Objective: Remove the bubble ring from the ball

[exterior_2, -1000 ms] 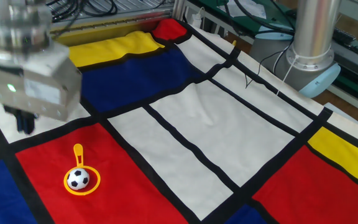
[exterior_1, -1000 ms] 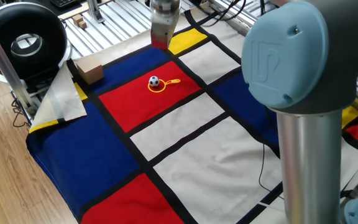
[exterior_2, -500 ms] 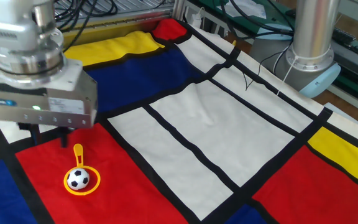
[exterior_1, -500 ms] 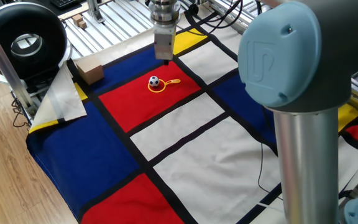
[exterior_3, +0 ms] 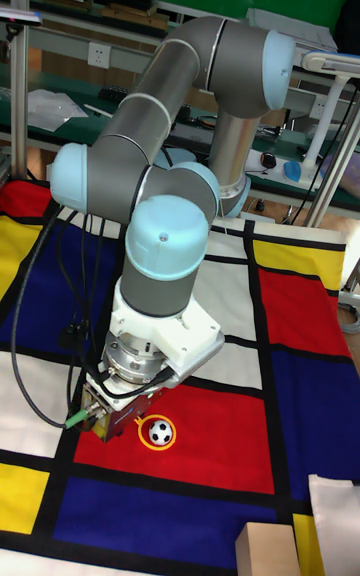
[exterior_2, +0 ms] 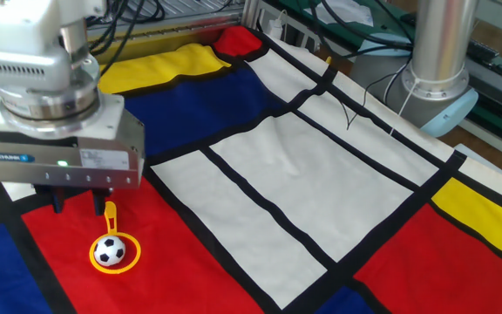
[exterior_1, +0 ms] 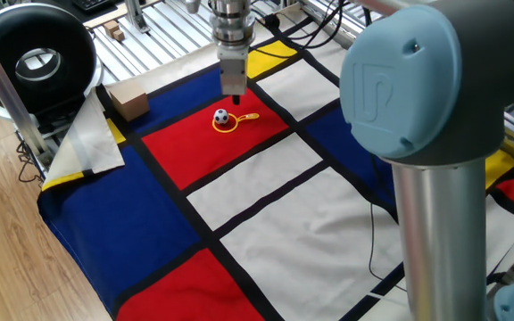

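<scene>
Oddly, pincer (exterior_2: 83,206) label unreadable, ball (exterior_2: 109,251) ringed

colour-block cloth (exterior_1: 266,178) over table

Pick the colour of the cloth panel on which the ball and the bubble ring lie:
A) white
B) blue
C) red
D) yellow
C: the ball sits inside the loop of the bubble ring, and both lie on the red panel of the patchwork cloth.
</scene>
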`<state>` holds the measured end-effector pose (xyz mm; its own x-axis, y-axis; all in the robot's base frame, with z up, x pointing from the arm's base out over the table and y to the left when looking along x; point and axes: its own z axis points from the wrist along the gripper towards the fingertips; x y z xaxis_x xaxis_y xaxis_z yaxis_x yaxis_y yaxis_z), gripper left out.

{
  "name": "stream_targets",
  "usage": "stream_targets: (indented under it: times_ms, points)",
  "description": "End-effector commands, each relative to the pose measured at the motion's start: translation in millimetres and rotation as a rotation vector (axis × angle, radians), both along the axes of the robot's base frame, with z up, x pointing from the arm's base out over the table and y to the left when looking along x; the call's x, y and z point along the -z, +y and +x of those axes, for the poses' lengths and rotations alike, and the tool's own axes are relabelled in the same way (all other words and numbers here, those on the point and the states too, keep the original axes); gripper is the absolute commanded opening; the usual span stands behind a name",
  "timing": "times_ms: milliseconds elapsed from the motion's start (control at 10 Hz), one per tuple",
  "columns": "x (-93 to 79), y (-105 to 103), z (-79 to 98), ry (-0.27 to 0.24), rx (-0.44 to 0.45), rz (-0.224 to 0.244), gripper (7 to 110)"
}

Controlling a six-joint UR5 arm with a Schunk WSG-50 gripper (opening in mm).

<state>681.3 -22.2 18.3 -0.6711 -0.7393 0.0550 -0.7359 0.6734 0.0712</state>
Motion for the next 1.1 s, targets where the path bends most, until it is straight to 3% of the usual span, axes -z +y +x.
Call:
stream_targets:
  times_ms: [0,400,600,1000]
  points:
    - [7.1,5,-9.9,0.038,0.024,-0.013,22]
    - [4.1,-8,-2.5,0.01,0.021,-0.065,22]
    - [5.2,-5,9.3,-0.037,0.002,-0.049,22]
    - [5.4,-8,20.4,-0.081,-0.039,-0.06,22]
